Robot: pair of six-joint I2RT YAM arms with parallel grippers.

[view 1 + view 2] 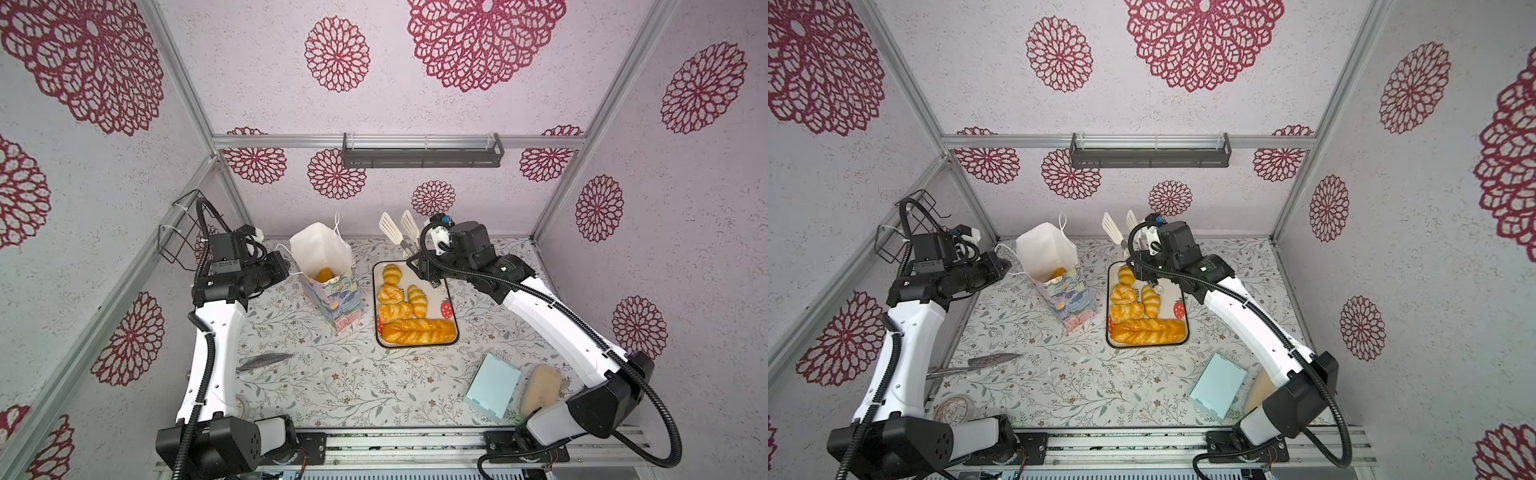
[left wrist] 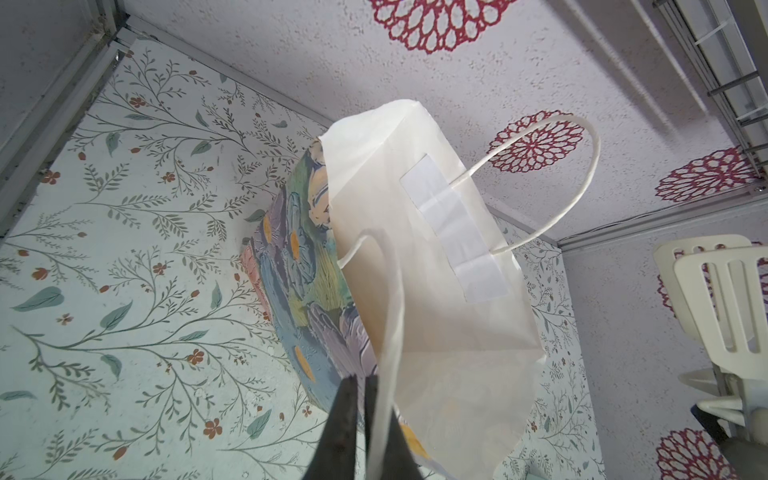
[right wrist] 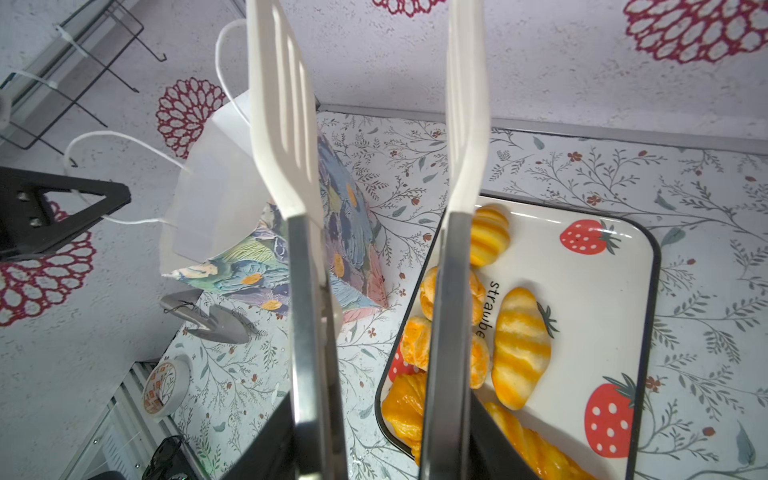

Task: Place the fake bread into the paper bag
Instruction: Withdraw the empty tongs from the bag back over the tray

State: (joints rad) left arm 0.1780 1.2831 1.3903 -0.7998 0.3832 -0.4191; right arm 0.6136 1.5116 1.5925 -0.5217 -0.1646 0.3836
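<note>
Bright even light, soft shadows, edges bowed; wrist foregrounds seemingly blurred.

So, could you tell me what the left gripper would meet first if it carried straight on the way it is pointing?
Most likely the paper bag: the left gripper, shut on its near cord handle, points into the bag's white open mouth. How far off the paper is, the views leave unclear.
</note>
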